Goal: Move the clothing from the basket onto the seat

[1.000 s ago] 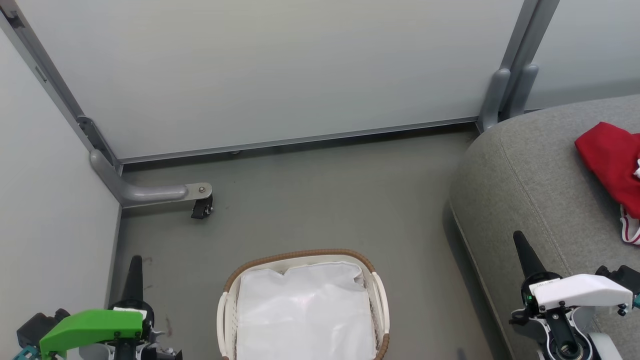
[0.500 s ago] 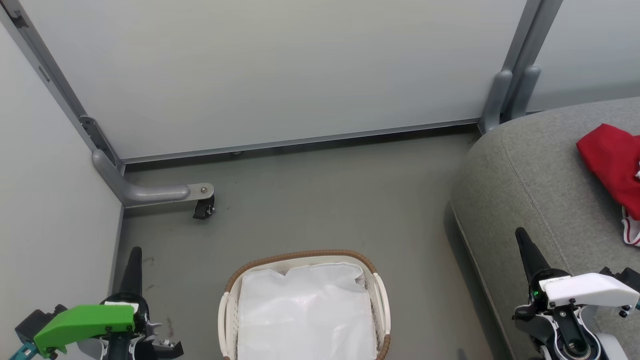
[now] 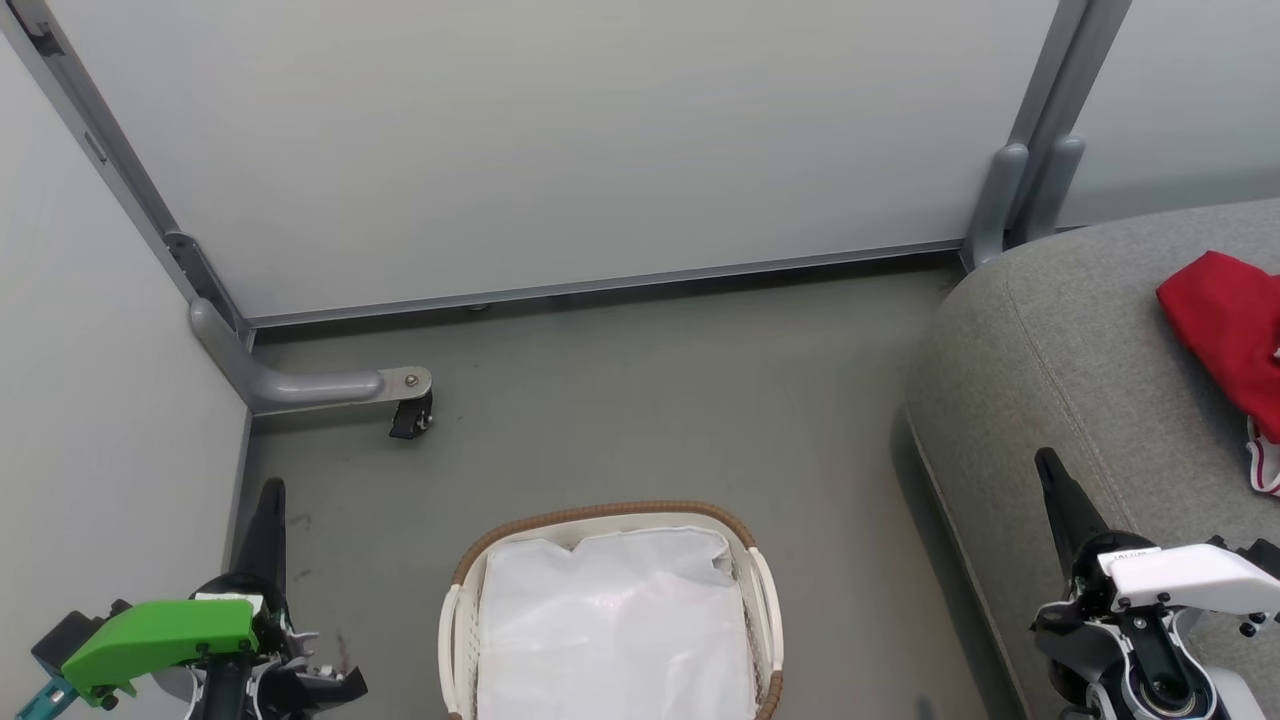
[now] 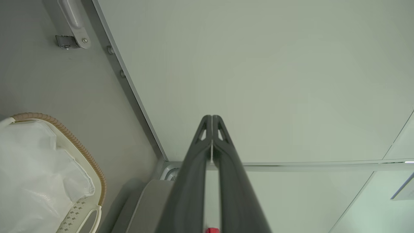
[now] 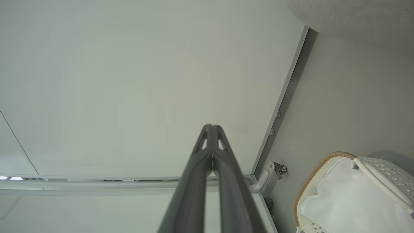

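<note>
The basket (image 3: 600, 512), white with a brown woven rim, stands on the floor at the bottom centre of the head view; inside it I see just the white liner (image 3: 610, 620). Red clothing (image 3: 1225, 325) with white trim lies on the grey seat (image 3: 1050, 350) at the right edge. My left gripper (image 3: 270, 492) is shut at the lower left, left of the basket and holding nothing. Over the seat's front edge my right gripper (image 3: 1048, 465) is also shut and holds nothing. The wrist views show each pair of fingers pressed together, left (image 4: 212, 118) and right (image 5: 212, 127), with the basket rim (image 4: 81, 149) (image 5: 310, 176) to one side.
Pale partition panels (image 3: 560, 150) on grey frames close off the back and left. A grey foot with a black caster (image 3: 410, 420) juts onto the floor at the left. Grey floor (image 3: 650, 400) lies between the basket, the panels and the seat.
My left gripper has crept forward, up the head view. The head view itself has shifted slightly. Both grippers stay shut, and the basket and clothing lie as before.
</note>
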Robot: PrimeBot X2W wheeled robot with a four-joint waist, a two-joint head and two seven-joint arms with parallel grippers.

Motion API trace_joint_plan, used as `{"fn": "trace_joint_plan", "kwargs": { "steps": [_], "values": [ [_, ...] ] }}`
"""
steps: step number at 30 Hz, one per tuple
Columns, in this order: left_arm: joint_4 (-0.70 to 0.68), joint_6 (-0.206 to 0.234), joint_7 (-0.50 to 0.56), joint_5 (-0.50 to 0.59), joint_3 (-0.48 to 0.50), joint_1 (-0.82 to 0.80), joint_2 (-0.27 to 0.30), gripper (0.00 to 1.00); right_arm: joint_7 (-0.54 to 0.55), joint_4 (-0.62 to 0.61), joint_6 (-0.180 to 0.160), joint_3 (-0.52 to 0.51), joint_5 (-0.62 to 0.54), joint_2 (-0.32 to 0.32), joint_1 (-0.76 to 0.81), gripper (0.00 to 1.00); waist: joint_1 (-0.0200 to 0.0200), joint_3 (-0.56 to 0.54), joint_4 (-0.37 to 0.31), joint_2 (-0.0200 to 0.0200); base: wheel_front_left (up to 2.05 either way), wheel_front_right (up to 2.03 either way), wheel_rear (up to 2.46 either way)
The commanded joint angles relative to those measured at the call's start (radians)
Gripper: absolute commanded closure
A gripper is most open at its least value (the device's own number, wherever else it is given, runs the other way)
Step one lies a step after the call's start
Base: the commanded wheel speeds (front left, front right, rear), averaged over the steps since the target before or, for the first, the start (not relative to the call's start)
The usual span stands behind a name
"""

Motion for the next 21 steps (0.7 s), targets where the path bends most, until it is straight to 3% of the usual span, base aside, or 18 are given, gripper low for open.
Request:
{"fn": "trace_joint_plan", "kwargs": {
  "steps": [1, 12, 21],
  "values": [
    [-0.008, -0.005, 0.005, -0.023, 0.005, -0.015, 0.007, 1.00, 0.008, -0.009, 0.000, -0.004, 0.024, -0.006, 0.008, 1.00, 0.0000, 0.000, 0.001, 0.0000, 0.00, 0.00, 0.00],
    [-0.015, -0.006, 0.025, -0.092, 0.007, -0.022, 0.007, 1.00, 0.027, -0.019, 0.000, -0.012, 0.101, -0.007, 0.011, 1.00, 0.0000, -0.003, 0.005, 0.0000, 0.00, 0.00, 0.00],
    [-0.014, -0.006, 0.025, -0.089, 0.007, -0.021, 0.007, 1.00, 0.026, -0.019, 0.000, -0.011, 0.098, -0.007, 0.011, 1.00, 0.0000, -0.003, 0.005, 0.0000, 0.00, 0.00, 0.00]
  ]
}}
